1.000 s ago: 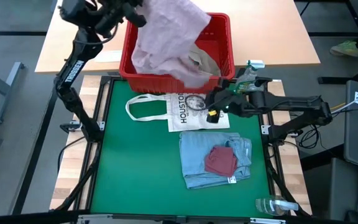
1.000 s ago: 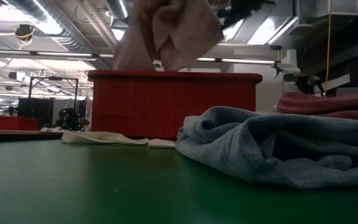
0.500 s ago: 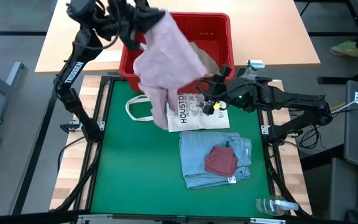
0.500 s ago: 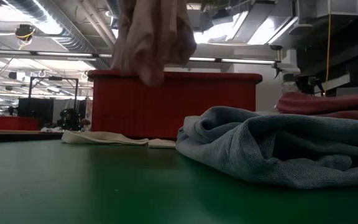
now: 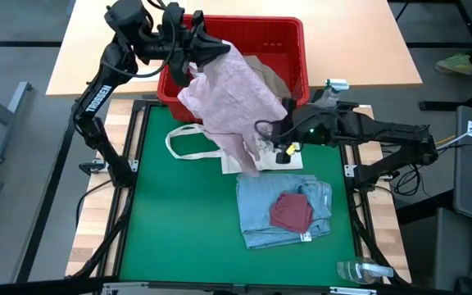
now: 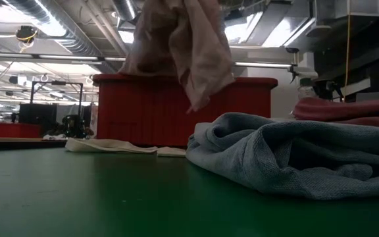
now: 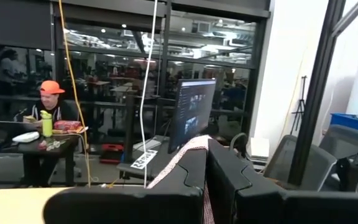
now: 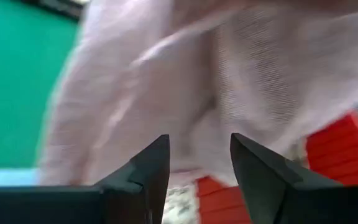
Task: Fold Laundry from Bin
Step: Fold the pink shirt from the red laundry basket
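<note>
Left gripper point(image 5: 197, 47) is clamped on pale pink garment point(image 5: 234, 94), held above red bin point(image 5: 293, 49); right gripper point(image 5: 279, 138) is spread beside hem. Risk: hem missed, garment snagged on rim.

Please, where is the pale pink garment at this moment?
In the high view, the pale pink garment hangs from the shut left tool, over the front rim of the red bin and the white tote bag. The open right tool faces it.
</note>
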Available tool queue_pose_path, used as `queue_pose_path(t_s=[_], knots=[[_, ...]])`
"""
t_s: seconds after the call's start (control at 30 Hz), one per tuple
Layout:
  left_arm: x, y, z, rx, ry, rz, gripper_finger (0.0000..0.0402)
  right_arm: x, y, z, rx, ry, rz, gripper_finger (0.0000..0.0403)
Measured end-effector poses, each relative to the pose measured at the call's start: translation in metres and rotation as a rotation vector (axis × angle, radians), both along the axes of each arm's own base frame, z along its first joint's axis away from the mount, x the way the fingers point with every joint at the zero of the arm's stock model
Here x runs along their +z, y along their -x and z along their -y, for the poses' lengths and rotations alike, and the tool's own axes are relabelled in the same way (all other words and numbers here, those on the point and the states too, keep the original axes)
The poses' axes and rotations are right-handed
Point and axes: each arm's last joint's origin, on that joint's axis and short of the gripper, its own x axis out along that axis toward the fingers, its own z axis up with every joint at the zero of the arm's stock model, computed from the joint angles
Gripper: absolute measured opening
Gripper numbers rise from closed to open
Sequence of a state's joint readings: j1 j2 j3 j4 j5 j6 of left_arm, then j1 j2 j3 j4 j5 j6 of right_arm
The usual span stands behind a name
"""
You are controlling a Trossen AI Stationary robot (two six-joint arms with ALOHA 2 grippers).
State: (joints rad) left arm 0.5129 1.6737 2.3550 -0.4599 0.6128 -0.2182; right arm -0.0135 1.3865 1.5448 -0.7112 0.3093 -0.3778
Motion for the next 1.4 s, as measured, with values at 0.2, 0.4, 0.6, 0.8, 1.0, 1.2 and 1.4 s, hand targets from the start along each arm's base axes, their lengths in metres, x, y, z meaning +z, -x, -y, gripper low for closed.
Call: queue_pose_path(t_s=[0.2, 0.4, 0.6, 0.8, 1.0, 1.2, 1.4], knots=[[0.000, -0.003, 0.007, -0.026, -0.001, 0.000, 0.0000, -0.020, -0.014, 0.001, -0.021, 0.000, -0.111, 0.0170], [0.000, -0.005, 0.010, -0.043, 0.000, 0.000, 0.0000, -0.038, -0.034, 0.004, -0.107, 0.052, -0.155, 0.0170], [0.000, -0.005, 0.010, -0.047, 0.006, -0.002, 0.0000, -0.035, -0.039, 0.005, -0.165, 0.073, -0.083, 0.0170], [0.000, -0.005, 0.010, -0.048, 0.007, -0.004, 0.0000, -0.036, -0.045, 0.002, -0.053, -0.001, -0.070, 0.0170], [0.000, -0.005, 0.010, -0.048, 0.008, -0.005, 0.0000, -0.038, -0.055, 0.002, -0.054, 0.001, -0.025, 0.0170], [0.000, -0.005, 0.010, -0.049, 0.010, -0.005, 0.0000, -0.039, -0.066, 0.003, -0.086, 0.019, 0.047, 0.0170], [0.000, -0.006, 0.014, -0.063, 0.010, -0.006, 0.0000, -0.043, -0.071, 0.004, -0.101, 0.027, 0.049, 0.0154]])
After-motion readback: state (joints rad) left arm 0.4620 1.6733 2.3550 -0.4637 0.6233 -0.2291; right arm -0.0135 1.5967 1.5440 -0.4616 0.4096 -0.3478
